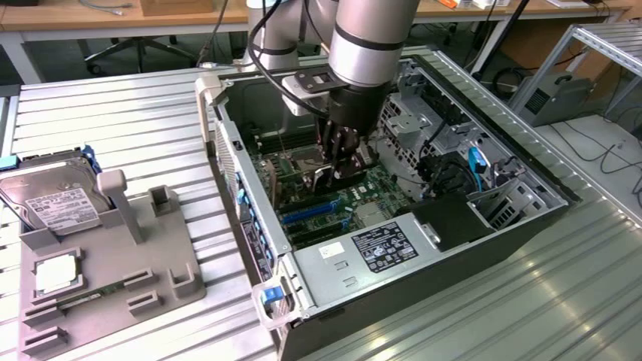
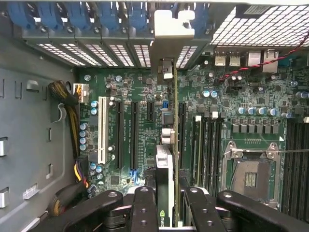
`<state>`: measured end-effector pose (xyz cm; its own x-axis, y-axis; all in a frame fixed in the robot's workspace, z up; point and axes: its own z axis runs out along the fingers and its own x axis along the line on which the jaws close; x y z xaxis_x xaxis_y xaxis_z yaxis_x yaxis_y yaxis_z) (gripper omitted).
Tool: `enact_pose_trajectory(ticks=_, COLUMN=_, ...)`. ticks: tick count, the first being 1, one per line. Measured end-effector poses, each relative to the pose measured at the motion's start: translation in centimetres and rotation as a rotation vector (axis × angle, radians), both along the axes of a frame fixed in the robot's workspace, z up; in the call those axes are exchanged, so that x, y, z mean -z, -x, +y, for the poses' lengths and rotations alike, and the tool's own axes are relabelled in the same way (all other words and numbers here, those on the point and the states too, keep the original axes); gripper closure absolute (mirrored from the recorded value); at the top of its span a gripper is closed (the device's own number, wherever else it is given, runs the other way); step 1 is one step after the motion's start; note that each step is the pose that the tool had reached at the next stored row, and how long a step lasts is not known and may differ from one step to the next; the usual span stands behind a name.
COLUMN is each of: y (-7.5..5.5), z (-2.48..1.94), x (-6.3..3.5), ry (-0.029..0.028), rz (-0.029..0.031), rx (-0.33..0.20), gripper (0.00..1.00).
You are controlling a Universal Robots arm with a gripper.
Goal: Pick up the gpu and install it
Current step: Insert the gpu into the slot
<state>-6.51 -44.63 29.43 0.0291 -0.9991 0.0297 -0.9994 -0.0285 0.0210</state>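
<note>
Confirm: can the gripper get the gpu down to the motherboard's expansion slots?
Probably yes: the gripper, shut on the gpu, hangs inside the open case right above the expansion slots, and nothing crosses them.

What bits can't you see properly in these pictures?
- Wrist view: the slot under the gpu is covered by the card's own edge, so I cannot tell whether it is seated.
- Exterior view: most of the gpu is hidden behind the gripper.
- Exterior view: the writing on the hard drive label is too small to read.
</note>
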Motion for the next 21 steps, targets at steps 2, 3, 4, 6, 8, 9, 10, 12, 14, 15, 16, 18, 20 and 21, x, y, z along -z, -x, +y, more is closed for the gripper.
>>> enact_pose_trajectory(ticks=2, y=0.0, z=0.00, x=0.00, ry=-0.0001, rz=0.0001, rx=0.000, gripper=0.73)
enact_pose_trajectory(ticks=3, y=0.1, z=0.00, x=0.03, ry=-0.0003, rz=0.0000, rx=0.000, gripper=0.73)
enact_pose_trajectory(ticks=4, y=0.1, z=0.00, x=0.10, ry=-0.0005, rz=-0.0001, rx=0.000, gripper=0.73)
enact_pose_trajectory(ticks=6, y=0.2, z=0.00, x=0.46, ry=-0.0002, rz=0.0006, rx=0.000, gripper=0.73)
enact_pose_trajectory(ticks=8, y=0.2, z=0.00, x=0.81, ry=-0.0002, rz=0.0009, rx=0.000, gripper=0.73)
enact_pose_trajectory(ticks=9, y=0.2, z=0.00, x=0.99, ry=-0.0003, rz=0.0009, rx=0.000, gripper=0.73)
enact_pose_trajectory(ticks=10, y=0.2, z=0.00, x=1.15, ry=-0.0003, rz=0.0010, rx=0.000, gripper=0.73)
enact_pose_trajectory(ticks=12, y=0.3, z=0.00, x=1.54, ry=-0.0003, rz=0.0011, rx=0.000, gripper=0.73)
enact_pose_trajectory(ticks=14, y=0.4, z=0.00, x=1.85, ry=-0.0003, rz=0.0012, rx=0.000, gripper=0.73)
enact_pose_trajectory(ticks=15, y=0.4, z=0.00, x=1.98, ry=-0.0004, rz=0.0043, rx=0.000, gripper=0.73)
enact_pose_trajectory(ticks=16, y=0.4, z=0.01, x=2.02, ry=-0.0004, rz=0.0075, rx=0.000, gripper=0.73)
enact_pose_trajectory(ticks=18, y=0.4, z=0.02, x=2.06, ry=-0.0015, rz=0.0104, rx=0.000, gripper=0.73)
enact_pose_trajectory(ticks=20, y=0.4, z=0.02, x=2.09, ry=-0.0016, rz=0.0112, rx=0.000, gripper=0.73)
enact_pose_trajectory(ticks=21, y=0.4, z=0.02, x=2.09, ry=-0.0017, rz=0.0112, rx=0.000, gripper=0.73)
